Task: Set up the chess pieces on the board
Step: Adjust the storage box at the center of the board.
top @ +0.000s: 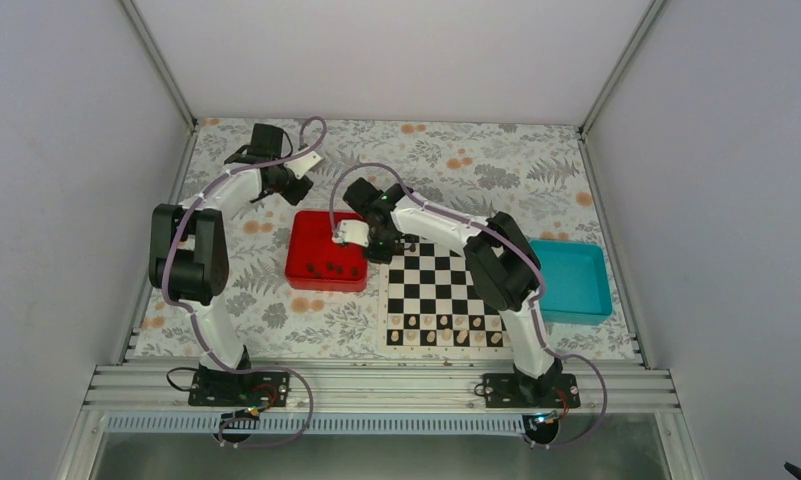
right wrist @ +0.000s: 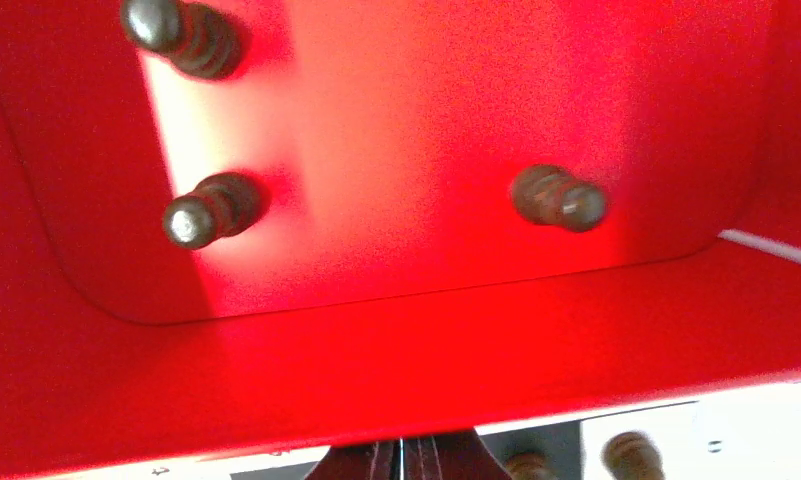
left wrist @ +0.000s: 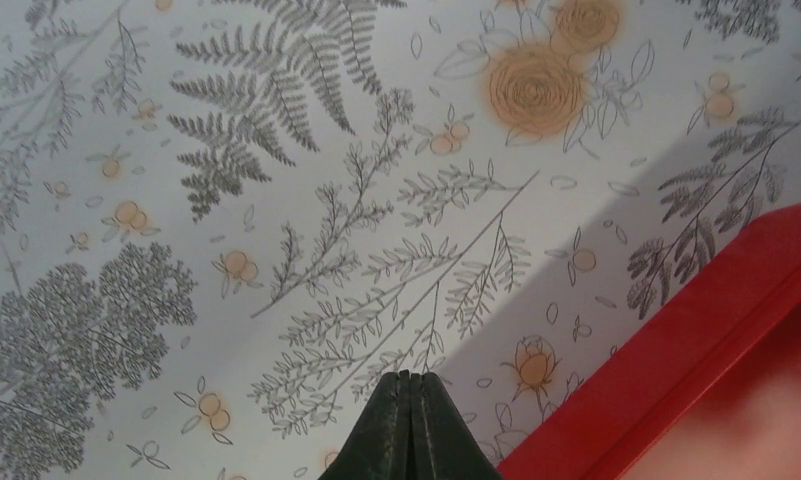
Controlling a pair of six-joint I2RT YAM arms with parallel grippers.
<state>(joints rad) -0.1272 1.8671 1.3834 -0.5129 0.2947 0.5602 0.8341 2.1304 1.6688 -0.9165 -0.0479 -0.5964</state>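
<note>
Chess pieces (right wrist: 208, 208), rounded, dark, lie in glossy red tray (right wrist: 376, 370); left gripper (left wrist: 410, 380), right gripper (right wrist: 401, 450) clenched.

One board (top: 431, 290), one red tray (top: 311, 235) and one teal tray (top: 576, 280) are counted; three dark chess pieces (right wrist: 214, 208) are shown inside the red tray in the right wrist view.

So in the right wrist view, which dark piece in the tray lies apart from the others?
The right-hand piece, alone near the tray's right wall; the other two lie at left.
</note>
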